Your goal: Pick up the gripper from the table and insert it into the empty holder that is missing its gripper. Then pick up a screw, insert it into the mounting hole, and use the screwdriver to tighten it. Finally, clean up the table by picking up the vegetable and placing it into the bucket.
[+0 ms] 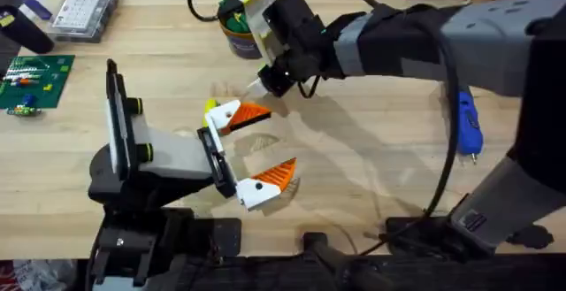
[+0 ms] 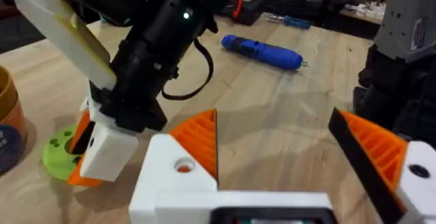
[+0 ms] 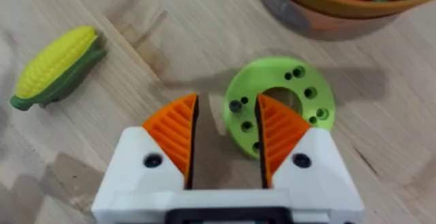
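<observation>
A lime-green lobed ring lies flat on the table [image 1: 371,167] just beside the orange bucket [image 3: 327,6], which already holds red toys. Right gripper [image 3: 228,132] is down over the ring's near edge, fingers narrowly parted: one pad sits at the central hole, the other outside the rim, apparently to pinch the rim; nothing gripped yet. Left gripper [image 1: 256,145] rests wide open and empty nearby. Blue screwdriver [image 1: 467,125] lies well apart. Toy corn [image 3: 58,64] lies near.

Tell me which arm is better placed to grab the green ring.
Right. Its gripper already straddles the ring's edge beside the bucket, jaws open around it. The left gripper sits farther off, open.
</observation>
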Controlling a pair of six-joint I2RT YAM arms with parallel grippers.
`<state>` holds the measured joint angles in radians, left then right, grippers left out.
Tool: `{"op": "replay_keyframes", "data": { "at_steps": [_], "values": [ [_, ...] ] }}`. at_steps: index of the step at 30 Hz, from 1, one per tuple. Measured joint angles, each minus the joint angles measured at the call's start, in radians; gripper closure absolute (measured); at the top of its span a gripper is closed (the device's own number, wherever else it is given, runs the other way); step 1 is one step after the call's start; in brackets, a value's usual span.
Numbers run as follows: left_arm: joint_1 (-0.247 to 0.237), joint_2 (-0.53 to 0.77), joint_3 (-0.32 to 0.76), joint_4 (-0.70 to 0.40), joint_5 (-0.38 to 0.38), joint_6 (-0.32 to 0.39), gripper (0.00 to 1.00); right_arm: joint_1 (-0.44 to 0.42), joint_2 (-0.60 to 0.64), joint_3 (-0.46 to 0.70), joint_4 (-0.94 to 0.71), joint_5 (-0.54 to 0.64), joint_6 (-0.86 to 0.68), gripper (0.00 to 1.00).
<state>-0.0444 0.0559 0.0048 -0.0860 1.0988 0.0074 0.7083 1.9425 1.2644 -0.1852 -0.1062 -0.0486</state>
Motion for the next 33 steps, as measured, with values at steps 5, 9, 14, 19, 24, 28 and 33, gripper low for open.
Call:
{"op": "replay_keyframes", "data": {
  "at_steps": [5,9,14,19,24,28,33],
  "values": [
    [0.000,0.000,0.000,0.000,0.000,0.000,0.012,0.001,0.004,0.000,0.000,0.000,0.000,0.550],
    [0.000,0.000,0.000,0.000,0.000,0.000,0.012,0.001,0.004,0.000,0.000,0.000,0.000,0.590],
    [0.000,0.000,0.000,0.000,0.000,0.000,0.012,0.001,0.004,0.000,0.000,0.000,0.000,0.662],
    [0.000,0.000,0.000,0.000,0.000,0.000,0.012,0.001,0.004,0.000,0.000,0.015,-0.004,0.648],
    [0.000,0.000,0.000,0.000,0.000,0.000,0.012,0.001,0.004,0.001,-0.001,0.028,-0.008,0.636],
    [0.000,0.000,0.000,0.000,0.000,0.000,0.012,0.005,0.004,0.059,-0.064,0.032,-0.010,0.643],
    [0.000,0.000,0.000,0.000,0.000,0.000,0.012,0.022,0.004,0.092,-0.084,0.035,-0.011,0.660]
  ]
}}
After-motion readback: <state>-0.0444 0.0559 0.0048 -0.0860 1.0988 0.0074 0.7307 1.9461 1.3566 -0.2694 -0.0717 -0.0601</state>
